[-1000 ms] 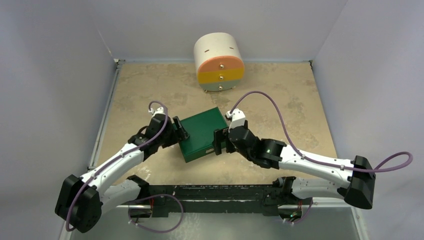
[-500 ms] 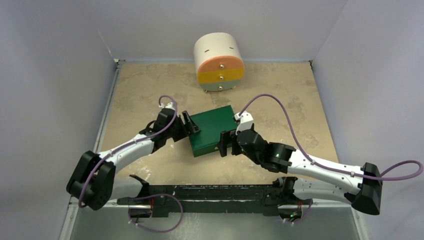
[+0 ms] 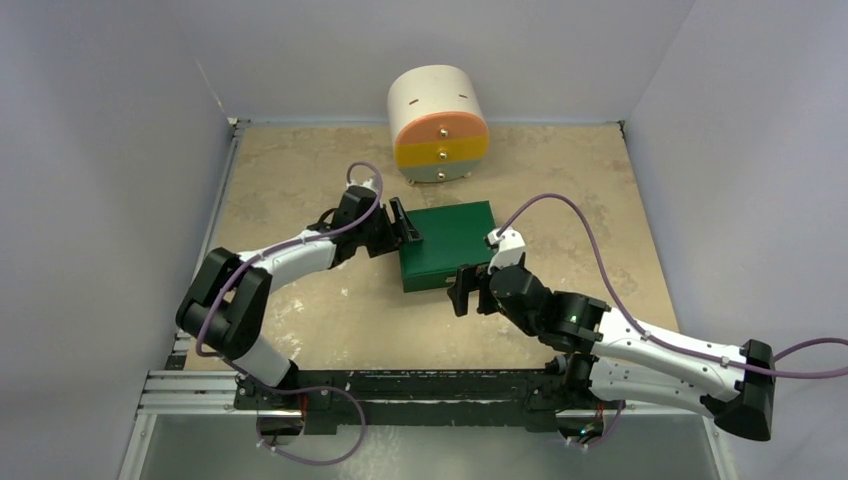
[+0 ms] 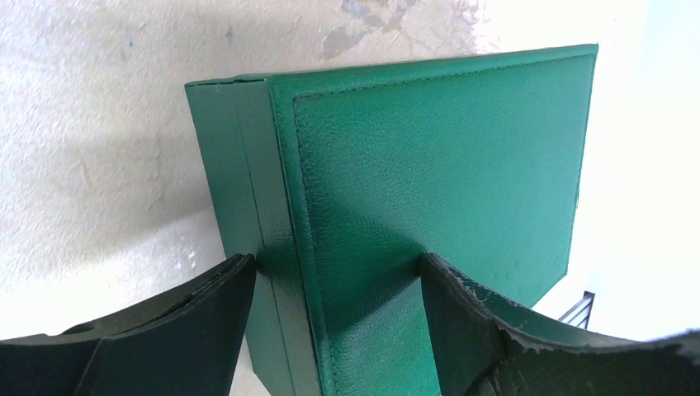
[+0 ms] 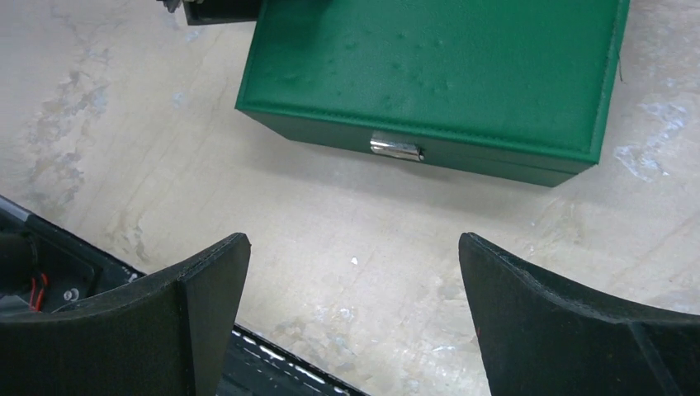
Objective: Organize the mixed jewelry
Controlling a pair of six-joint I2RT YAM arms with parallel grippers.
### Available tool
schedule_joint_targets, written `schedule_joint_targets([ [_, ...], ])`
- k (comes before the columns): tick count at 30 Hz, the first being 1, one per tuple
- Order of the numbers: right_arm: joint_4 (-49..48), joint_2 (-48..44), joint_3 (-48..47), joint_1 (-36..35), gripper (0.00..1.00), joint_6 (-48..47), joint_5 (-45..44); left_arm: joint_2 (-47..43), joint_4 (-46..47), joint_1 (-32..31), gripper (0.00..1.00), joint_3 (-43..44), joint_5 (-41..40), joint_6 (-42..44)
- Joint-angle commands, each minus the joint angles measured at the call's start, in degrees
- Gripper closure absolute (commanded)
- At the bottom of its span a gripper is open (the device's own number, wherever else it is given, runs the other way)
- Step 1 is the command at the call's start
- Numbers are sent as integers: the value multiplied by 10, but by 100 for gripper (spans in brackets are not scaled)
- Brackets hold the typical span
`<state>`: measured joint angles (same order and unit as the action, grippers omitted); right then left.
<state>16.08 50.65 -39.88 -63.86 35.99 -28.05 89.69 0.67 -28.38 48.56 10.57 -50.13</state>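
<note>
While the overhead camera takes in the whole mottled tan table [image 3: 300, 180], the wrist cameras show up close how each gripper meets the closed green box [image 3: 450, 240]. From above, the box lies flat between the two arms, with a rounded white drawer chest [image 3: 438, 125] beyond it, its three fronts orange, yellow and pale grey. The left gripper [image 3: 405, 225] sits at the box's left end and the right gripper [image 3: 465, 290] just off its near side. In the left wrist view the left gripper [image 4: 334, 264] pinches the box [image 4: 437, 148] at that end, one black finger against the side wall and the other lying on the stitched, grained lid. The right wrist view shows the box's front wall [image 5: 437, 58], with a small silvery clasp [image 5: 396, 148] at its middle. It lies ahead of the right gripper [image 5: 353, 247], whose fingers are spread wide with only bare tabletop between them. None of the jewelry shows in any view. With the lid shut, whether it lies inside the box cannot be told.
</note>
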Motion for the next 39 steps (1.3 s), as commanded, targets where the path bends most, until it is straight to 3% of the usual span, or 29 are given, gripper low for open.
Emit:
schedule_joint_targets([
  [1,21,-19,5,1,1,15,-38,9,-2,-1,28,51,-4,27],
  [12,11,26,1,34,1,-24,-63,-95,-171,-1,28,92,-137,94],
  [21,-9,35,-40,248,1,-122,88,-210,-275,-1,27,151,-237,172],
  [27,5,51,-78,360,1,-114,145,-275,-308,-1,26,160,-292,211],
  [39,-4,-43,-92,372,1,-129,93,-427,-288,-1,21,119,-305,261],
])
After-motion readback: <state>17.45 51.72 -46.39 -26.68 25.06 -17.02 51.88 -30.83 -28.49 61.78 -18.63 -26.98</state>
